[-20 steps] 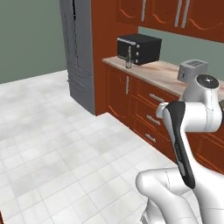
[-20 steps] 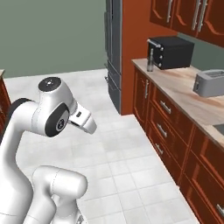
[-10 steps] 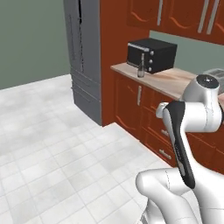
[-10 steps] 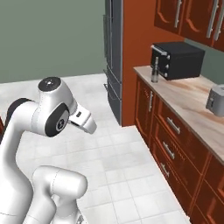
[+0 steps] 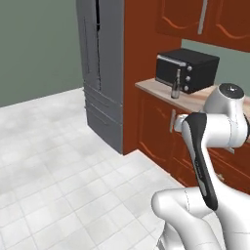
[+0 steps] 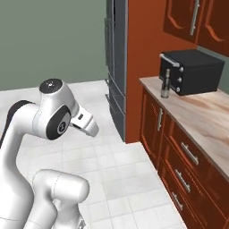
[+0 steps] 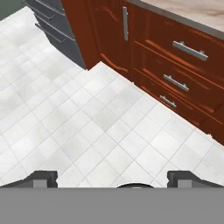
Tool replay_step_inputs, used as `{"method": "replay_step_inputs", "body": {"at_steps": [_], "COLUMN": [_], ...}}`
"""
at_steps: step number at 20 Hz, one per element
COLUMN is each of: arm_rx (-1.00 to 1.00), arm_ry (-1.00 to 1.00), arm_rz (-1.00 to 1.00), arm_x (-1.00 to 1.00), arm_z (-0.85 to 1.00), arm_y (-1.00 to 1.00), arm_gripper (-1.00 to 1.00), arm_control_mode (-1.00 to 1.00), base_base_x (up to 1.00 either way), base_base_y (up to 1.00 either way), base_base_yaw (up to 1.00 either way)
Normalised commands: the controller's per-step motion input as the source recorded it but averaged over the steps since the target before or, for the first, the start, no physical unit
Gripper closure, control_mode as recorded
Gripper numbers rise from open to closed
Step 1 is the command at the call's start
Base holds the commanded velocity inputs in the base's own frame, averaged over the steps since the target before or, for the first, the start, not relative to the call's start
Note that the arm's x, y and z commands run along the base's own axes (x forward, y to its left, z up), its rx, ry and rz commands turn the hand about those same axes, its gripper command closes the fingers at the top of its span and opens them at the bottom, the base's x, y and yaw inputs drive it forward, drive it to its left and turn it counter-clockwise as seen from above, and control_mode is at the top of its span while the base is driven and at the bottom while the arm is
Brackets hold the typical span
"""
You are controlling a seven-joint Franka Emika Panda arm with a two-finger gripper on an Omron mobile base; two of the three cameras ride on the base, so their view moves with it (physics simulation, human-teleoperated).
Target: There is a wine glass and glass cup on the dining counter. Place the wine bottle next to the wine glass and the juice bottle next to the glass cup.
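A: so what's in front of the robot right now?

B: biggest thing is the white tiled floor (image 5: 58,161), it takes up most of both base views; next the tall dark grey fridge (image 5: 102,73) standing against the green wall (image 6: 53,40), with a red-brown panel right beside it; then a run of red-brown base cabinets (image 6: 179,152) with metal handles, and red-brown wall cabinets (image 5: 205,22) above them

A: and on top of the cabinets?

B: a pale marble surface (image 6: 201,112); a black microwave (image 6: 192,71) sits at the fridge end of it; just in front of the microwave, near the surface's front edge, stands a small dark slim-necked bottle, upright; that looks like the wine bottle (image 6: 165,83), also visible in the left base view (image 5: 175,84), though it's too small to make out a label

A: where's the arm?

B: folded up over the floor, well apart from the surface; the end effector (image 7: 112,177) points down at the tiles in front of the drawers; in the hand view its two dark fingertips (image 7: 41,177) sit far out at the two sides of the bottom edge, so the jaws are spread wide apart with nothing between them
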Motion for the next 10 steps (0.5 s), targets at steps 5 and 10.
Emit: {"method": "replay_step_inputs", "body": {"at_steps": [5, 10], "arm_rx": [0.00, 0.00], "arm_ry": [0.00, 0.00], "arm_rz": [0.00, 0.00], "arm_x": [0.00, 0.00], "arm_z": [0.00, 0.00], "arm_y": [0.00, 0.00], "arm_gripper": [-1.00, -1.00], "arm_control_mode": [1.00, 1.00], "base_base_x": [0.72, 0.59], "base_base_y": [0.17, 0.26], "base_base_yaw": [-0.33, -0.47]}}
